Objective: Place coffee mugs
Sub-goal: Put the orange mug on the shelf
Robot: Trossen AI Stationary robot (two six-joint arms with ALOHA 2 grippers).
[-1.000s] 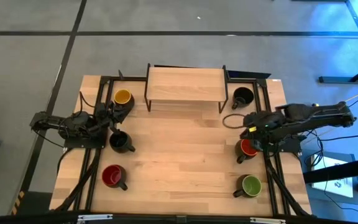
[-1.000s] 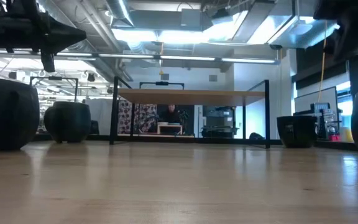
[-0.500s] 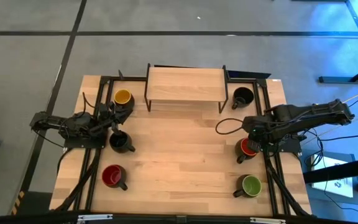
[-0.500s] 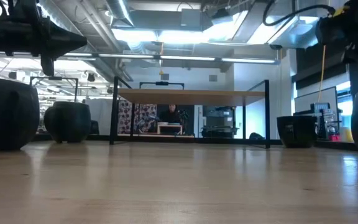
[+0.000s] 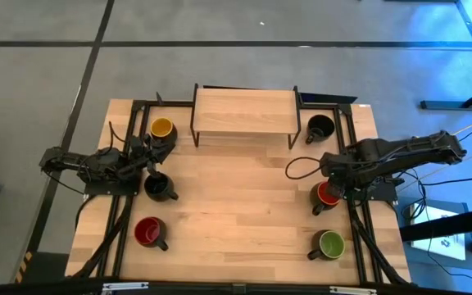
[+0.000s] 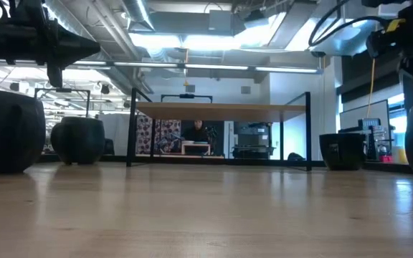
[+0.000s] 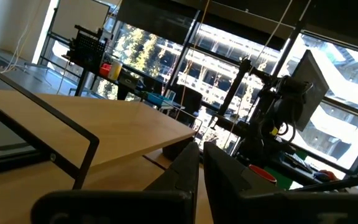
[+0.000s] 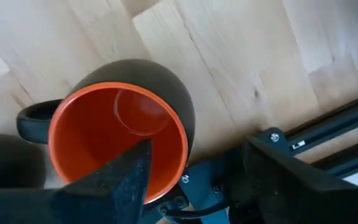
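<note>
Our right gripper (image 8: 194,171) hangs spread wide above the red-lined mug (image 5: 326,195) at the right edge of the wooden table (image 5: 236,205). Our left gripper (image 7: 201,163), fingers nearly together and empty, points across the raised wooden shelf (image 5: 244,112) between the yellow-lined mug (image 5: 162,128) and black mug (image 5: 157,187).

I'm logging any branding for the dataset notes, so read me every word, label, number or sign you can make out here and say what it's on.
None can be read.
The mugs, such as the red-inside mug under the right hand, show plain black outsides with no print.
The wooden riser and the table carry no markings.
The white box on the floor beside the table has a mark, too small to read.
</note>
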